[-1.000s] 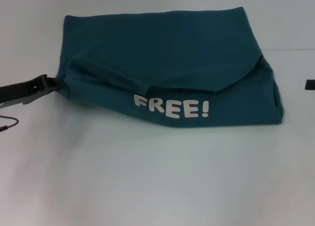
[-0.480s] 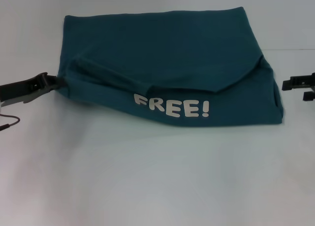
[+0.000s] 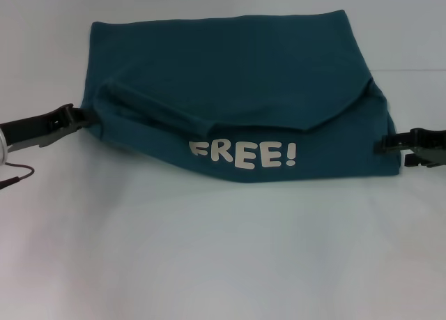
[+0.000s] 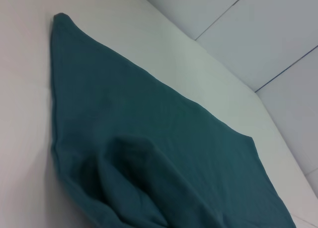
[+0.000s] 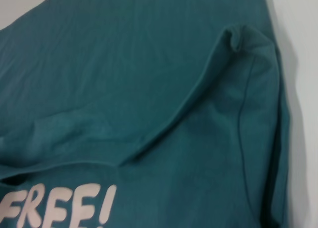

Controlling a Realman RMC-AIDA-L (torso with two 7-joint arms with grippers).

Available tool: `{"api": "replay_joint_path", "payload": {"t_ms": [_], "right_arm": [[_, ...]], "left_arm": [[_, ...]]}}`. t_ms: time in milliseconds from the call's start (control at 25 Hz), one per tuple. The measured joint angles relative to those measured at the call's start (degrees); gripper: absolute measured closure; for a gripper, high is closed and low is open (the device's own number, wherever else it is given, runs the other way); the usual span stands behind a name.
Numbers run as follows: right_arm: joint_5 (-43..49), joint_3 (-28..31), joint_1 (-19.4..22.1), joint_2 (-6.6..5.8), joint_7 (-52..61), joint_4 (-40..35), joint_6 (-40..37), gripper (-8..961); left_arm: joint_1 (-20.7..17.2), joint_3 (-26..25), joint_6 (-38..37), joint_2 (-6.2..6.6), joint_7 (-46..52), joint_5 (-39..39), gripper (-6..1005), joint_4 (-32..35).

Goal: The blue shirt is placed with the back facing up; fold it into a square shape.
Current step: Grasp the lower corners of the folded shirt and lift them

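I see the white table (image 3: 223, 264) closest to me, bare at the front. Behind that lies the blue shirt (image 3: 230, 90), partly folded, with its white "FREE!" letters (image 3: 242, 155) on the near flap. My left gripper (image 3: 78, 118) sits at the shirt's left edge, touching the cloth. My right gripper (image 3: 383, 143) touches the right edge. The left one is pinching the cloth and the right one is spread. Farther back, the shirt lies flat.

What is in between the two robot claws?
The blue shirt, partly folded with its white "FREE!" letters showing, lies between the left gripper and right gripper; the head view shows it.
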State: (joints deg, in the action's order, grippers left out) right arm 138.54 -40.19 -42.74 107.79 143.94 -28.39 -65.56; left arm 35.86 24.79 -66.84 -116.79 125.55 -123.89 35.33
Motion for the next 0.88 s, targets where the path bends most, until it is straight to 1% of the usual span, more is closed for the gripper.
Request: {"api": "replay_joint_path", "payload": {"t_ms": [200, 400, 640, 880], "right_arm": [[-0.1, -0.3, 0.4, 1.26, -1.6, -0.3, 2.9, 92], [0.0, -0.7, -0.3, 2.49, -1.9, -0.2, 5.0, 99], [0.1, -3.2, -1.0, 2.88, -1.5, 0.3, 6.8, 108], [0.2, -3.3, -1.1, 3.03, -1.4, 0.5, 6.8, 116]], "left_arm": [[0.1, 0.0, 0.1, -0.11, -0.2, 0.1, 996, 0.0], [0.1, 0.0, 0.7, -0.11, -0.2, 0.1, 996, 0.0], [0.0, 0.0, 1.0, -0.08, -0.2, 0.1, 997, -0.8], [0.1, 0.0, 1.2, -0.04, -0.2, 0.1, 997, -0.9]]}}
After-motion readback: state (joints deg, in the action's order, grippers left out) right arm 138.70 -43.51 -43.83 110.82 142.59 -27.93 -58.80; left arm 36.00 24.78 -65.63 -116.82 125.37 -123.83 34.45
